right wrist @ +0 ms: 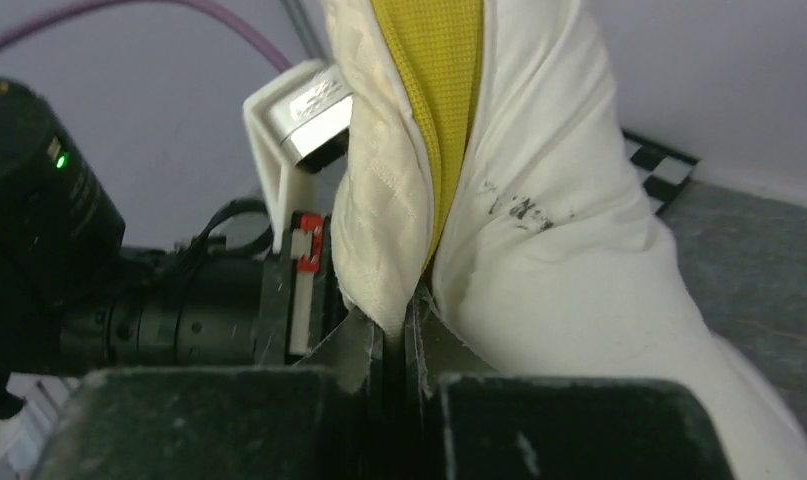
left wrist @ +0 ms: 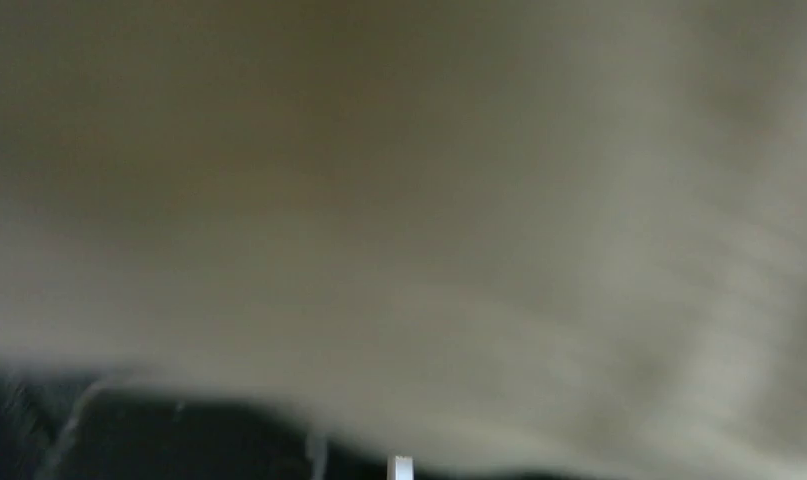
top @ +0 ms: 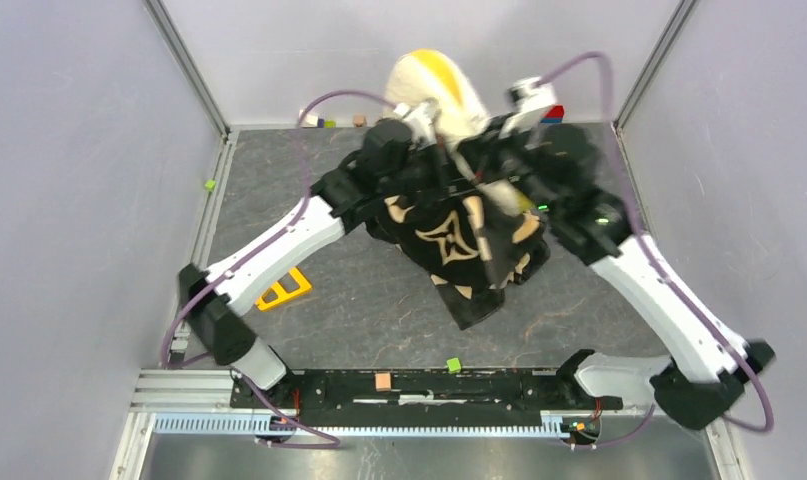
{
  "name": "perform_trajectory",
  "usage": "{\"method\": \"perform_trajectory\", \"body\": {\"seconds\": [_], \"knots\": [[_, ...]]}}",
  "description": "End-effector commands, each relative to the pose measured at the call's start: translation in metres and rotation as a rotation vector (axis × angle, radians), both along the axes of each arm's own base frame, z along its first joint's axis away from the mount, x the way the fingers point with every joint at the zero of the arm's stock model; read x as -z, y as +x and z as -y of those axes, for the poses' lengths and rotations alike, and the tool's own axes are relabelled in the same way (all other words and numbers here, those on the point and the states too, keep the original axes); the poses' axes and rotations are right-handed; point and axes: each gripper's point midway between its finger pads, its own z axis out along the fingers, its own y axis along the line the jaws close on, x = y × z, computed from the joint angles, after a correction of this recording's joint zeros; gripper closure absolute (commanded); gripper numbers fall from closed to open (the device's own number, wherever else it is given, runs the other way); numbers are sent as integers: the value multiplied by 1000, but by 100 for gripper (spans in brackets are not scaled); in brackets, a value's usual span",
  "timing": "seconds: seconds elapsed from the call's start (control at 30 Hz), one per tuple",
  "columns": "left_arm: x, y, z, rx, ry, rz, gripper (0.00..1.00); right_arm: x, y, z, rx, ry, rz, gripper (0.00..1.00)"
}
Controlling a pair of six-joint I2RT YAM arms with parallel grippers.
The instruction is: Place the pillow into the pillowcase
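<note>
The pillow [top: 434,85], cream-white with a yellow band, is held up in the air above the table. Its lower part is hidden behind both wrists and the pillowcase [top: 457,245], black with tan star motifs, which drapes forward below them. My right gripper [right wrist: 397,325] is shut on a fold of the pillow [right wrist: 539,230] beside the yellow band; in the top view it sits at the pillow's right side [top: 487,150]. My left gripper [top: 424,125] presses against the pillow's left side. The left wrist view is filled by blurred cream pillow fabric [left wrist: 399,200], and its fingers show only along the bottom edge.
A yellow triangular piece [top: 284,290] lies at the left. Small cubes sit near the front rail [top: 454,365], [top: 383,381] and along the back wall [top: 329,122]. A checkered board [right wrist: 659,170] lies at the back middle. Grey walls enclose the mat.
</note>
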Motion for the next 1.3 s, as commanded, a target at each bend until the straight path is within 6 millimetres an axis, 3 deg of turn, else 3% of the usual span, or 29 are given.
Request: {"method": "perform_trajectory", "body": {"seconds": [0.0, 0.13, 0.27, 0.43, 0.57, 0.6, 0.67, 0.73, 0.83, 0.93, 1.07, 1.17, 1.27], "knots": [[-21, 18, -107, -318, -154, -7, 98, 0, -56, -102, -252, 53, 43, 100], [39, 18, -205, -604, -50, -61, 98, 36, -94, -185, -446, 17, -9, 100], [81, 9, -282, -847, 50, -98, 98, 40, -126, -245, -647, 5, -37, 100], [113, 2, -341, -1044, 203, -95, 98, 5, -148, -284, -799, 55, -13, 100], [140, 8, -366, -1114, 250, -142, 98, -18, -155, -294, -824, 111, 10, 100], [148, 13, -365, -1100, 242, -161, 98, -24, -152, -290, -794, 116, 26, 100], [152, 27, -345, -988, 180, -180, 98, -42, -145, -274, -712, 128, 64, 100], [143, 41, -305, -781, 102, -187, 98, -55, -138, -261, -648, 128, 78, 100], [121, 50, -246, -524, 26, -182, 98, -58, -141, -258, -549, 54, 78, 100], [96, 40, -189, -326, 33, -132, 98, -57, -157, -263, -486, 10, 113, 100], [63, 14, -123, -154, -16, -88, 98, -44, -153, -275, -470, -37, 87, 100], [54, 8, -102, -111, -41, -85, 98, -29, -148, -279, -460, -68, 72, 100], [66, 16, -102, -169, -31, -118, 98, 5, -124, -281, -469, -98, -2, 100]]}}
